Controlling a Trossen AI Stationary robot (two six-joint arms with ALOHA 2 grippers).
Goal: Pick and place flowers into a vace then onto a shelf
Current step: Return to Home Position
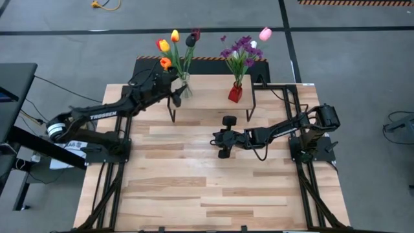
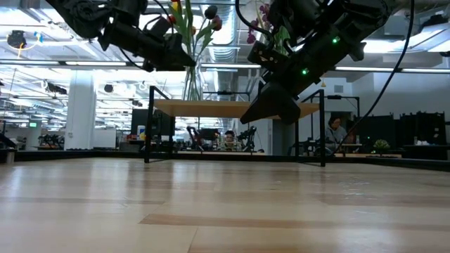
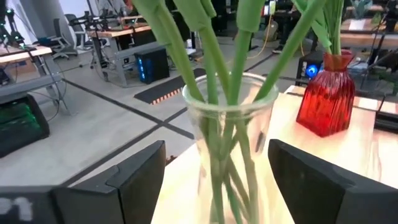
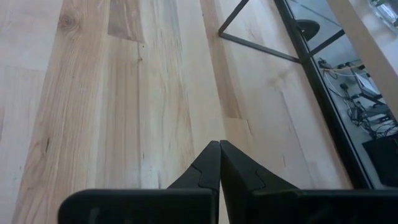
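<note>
The shelf [image 1: 210, 107] stands at the table's far side, its plank top on thin black legs. On the plank stand a clear glass vase [image 3: 227, 143] with yellow, orange, red and dark tulips [image 1: 173, 44], and a red vase [image 3: 326, 93] with purple sprigs and a pink tulip [image 1: 244, 48]. My left gripper [image 3: 216, 155] is open at the clear vase [image 1: 185, 88], one finger on either side of it, with a gap showing. My right gripper [image 4: 219, 144] is shut and holds nothing, hovering over the table's middle [image 1: 218, 141], in front of the shelf.
The slatted wooden table [image 1: 194, 188] lies bare toward the near side. The shelf's black legs [image 4: 249, 43] stand just beyond my right gripper. The red vase sits well apart from the clear one on the plank. People and desks show in the room behind [image 2: 334, 133].
</note>
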